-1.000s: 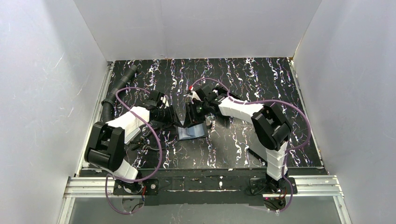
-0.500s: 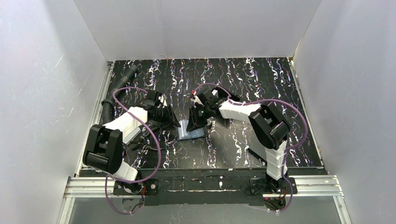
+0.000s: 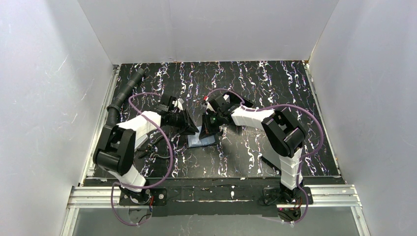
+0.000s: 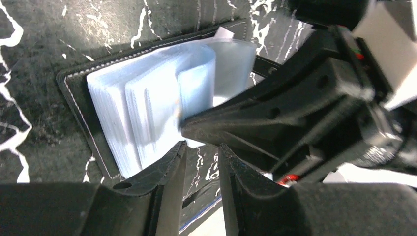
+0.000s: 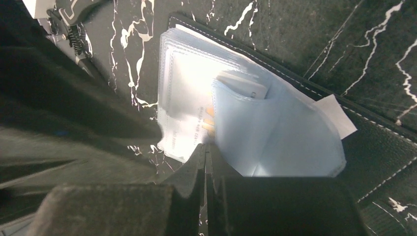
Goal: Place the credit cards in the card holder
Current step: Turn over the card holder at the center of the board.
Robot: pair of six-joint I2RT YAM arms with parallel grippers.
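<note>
Black fold-over card holder (image 3: 200, 140) lies open mid-table (image 3: 275, 88), pale blue sleeves (image 5: 275, 142) fanned; judged light, floppy, slippery, best gripped by leather edge; right gripper (image 5: 205, 164), at its 12 o'clock, closed at sleeve edge; left gripper (image 4: 201, 162), 10 o'clock, narrowly parted, empty

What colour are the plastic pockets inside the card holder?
The pockets are pale blue; left wrist view.

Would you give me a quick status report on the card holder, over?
Status: left gripper narrowly open beside card holder; right gripper shut at edge of sleeves; card holder lies open on table; both grippers crowded together.
</note>
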